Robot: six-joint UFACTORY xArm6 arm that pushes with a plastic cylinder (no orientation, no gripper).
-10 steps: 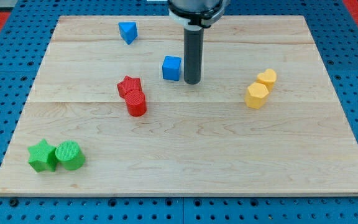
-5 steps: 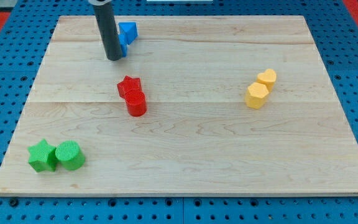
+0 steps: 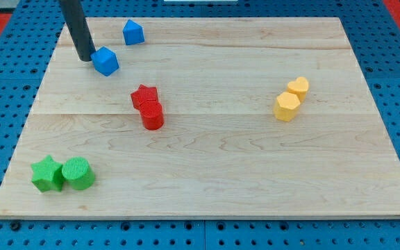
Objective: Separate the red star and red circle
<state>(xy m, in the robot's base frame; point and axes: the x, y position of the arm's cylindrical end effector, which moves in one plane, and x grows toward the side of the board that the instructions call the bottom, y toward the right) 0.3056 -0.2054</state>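
Observation:
The red star (image 3: 144,95) and the red circle (image 3: 152,115) touch each other left of the board's middle, the star toward the view's top. My tip (image 3: 85,57) is at the upper left, just left of a blue cube (image 3: 105,61) and touching or nearly touching it. It is well up and left of the red pair.
Another blue block (image 3: 132,32) lies near the top edge. A green star (image 3: 47,173) and green circle (image 3: 78,173) sit together at the lower left. A yellow heart (image 3: 298,87) and yellow hexagon (image 3: 287,106) touch at the right. The wooden board (image 3: 255,187) rests on a blue pegboard.
My tip swept from the board's upper middle to the upper left. The blue cube moved left with it. The other blue block shifted slightly left. The red pair did not move.

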